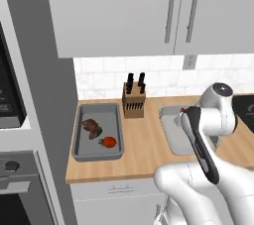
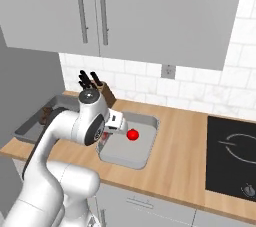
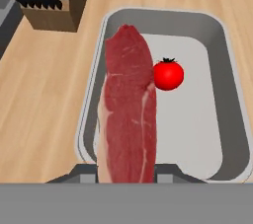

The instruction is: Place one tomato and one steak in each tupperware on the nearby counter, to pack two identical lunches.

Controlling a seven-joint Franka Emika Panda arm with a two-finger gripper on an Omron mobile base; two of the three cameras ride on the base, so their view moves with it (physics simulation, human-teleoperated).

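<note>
Two grey tupperware stand on the wooden counter (image 1: pixel 144 154). The left tupperware (image 1: pixel 79 135) holds a brown steak (image 1: pixel 92 128) and a tomato (image 1: pixel 109 142). In the right tupperware (image 3: pixel 232 99) (image 2: pixel 145 158) lies a single red tomato (image 3: pixel 168 74) (image 2: pixel 133 134). My gripper (image 3: pixel 126 173) is shut on a long raw red steak (image 3: pixel 128 119), which hangs over the left side of that right tupperware, close beside the tomato. In the right base view the hand (image 2: pixel 114 121) hovers at this tupperware's left end. My arm hides part of it in the left base view.
A wooden knife block (image 1: pixel 134 101) (image 3: pixel 49 1) stands against the tiled wall between the two trays. A black cooktop (image 2: pixel 232 151) lies to the right. A tall oven unit (image 1: pixel 20 169) flanks the counter's left end, and wall cabinets (image 1: pixel 124 11) hang overhead.
</note>
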